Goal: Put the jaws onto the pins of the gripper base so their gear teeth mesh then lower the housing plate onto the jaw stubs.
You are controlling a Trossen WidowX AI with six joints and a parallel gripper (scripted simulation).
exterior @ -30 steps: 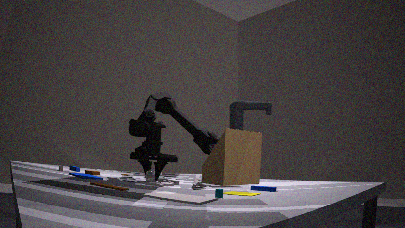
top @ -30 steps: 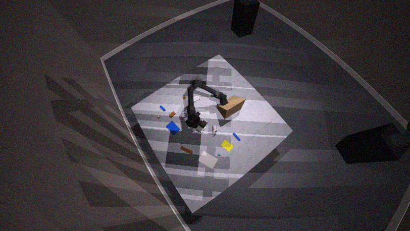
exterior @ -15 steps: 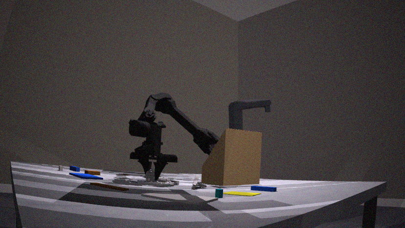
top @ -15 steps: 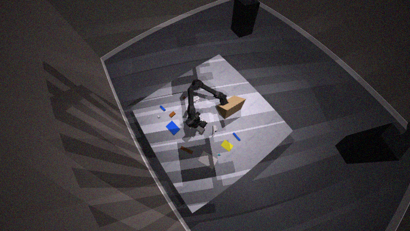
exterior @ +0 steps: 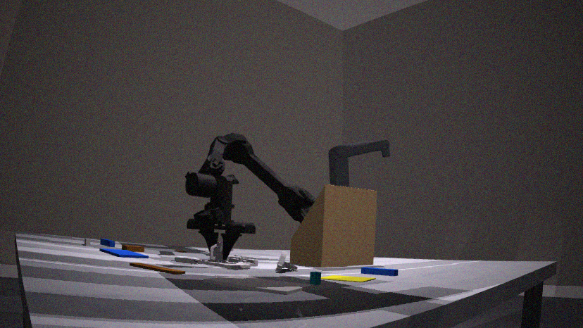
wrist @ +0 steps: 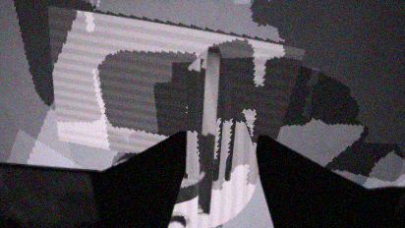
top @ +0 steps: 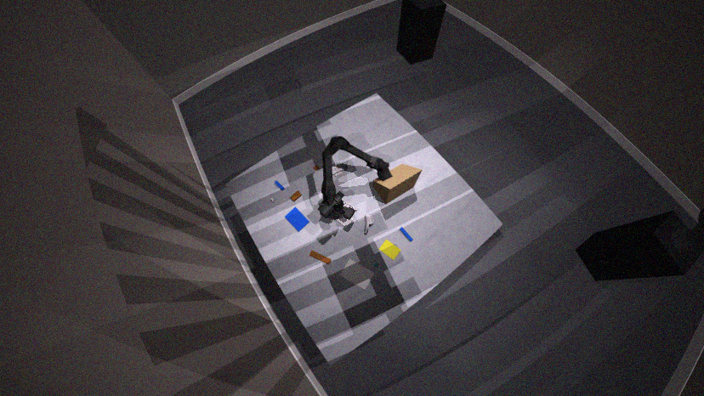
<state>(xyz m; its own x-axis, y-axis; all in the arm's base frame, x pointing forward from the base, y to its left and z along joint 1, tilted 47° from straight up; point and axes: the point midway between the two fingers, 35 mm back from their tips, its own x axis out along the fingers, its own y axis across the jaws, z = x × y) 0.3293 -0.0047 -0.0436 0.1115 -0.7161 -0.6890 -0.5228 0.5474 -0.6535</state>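
My gripper [exterior: 217, 252] [wrist: 222, 142] points down, its dark fingers shut on a pale jaw [exterior: 217, 249] [wrist: 241, 192] that stands upright between them. The jaw is low over the pale gripper base [exterior: 236, 267], which lies flat on the table. A striped plate surface [wrist: 74, 103] shows beyond the fingertips in the wrist view. Whether the held jaw touches a pin is hidden. Another pale, upright piece [top: 367, 223] [exterior: 286, 267], apparently the other jaw, stands apart to the right of the base. A low flat pale piece [exterior: 186, 260] lies left of the base; I cannot tell if it is the housing plate.
A tall wooden wedge block [top: 402, 188] [exterior: 348, 228] stands right of the hand. A blue plate [top: 297, 219] [exterior: 123, 253], an orange bar [top: 320, 257] [exterior: 157, 267], a pale flat plate [top: 357, 274] [exterior: 281, 290], a teal cube [exterior: 315, 277] and a yellow plate [top: 389, 250] [exterior: 348, 278] lie around.
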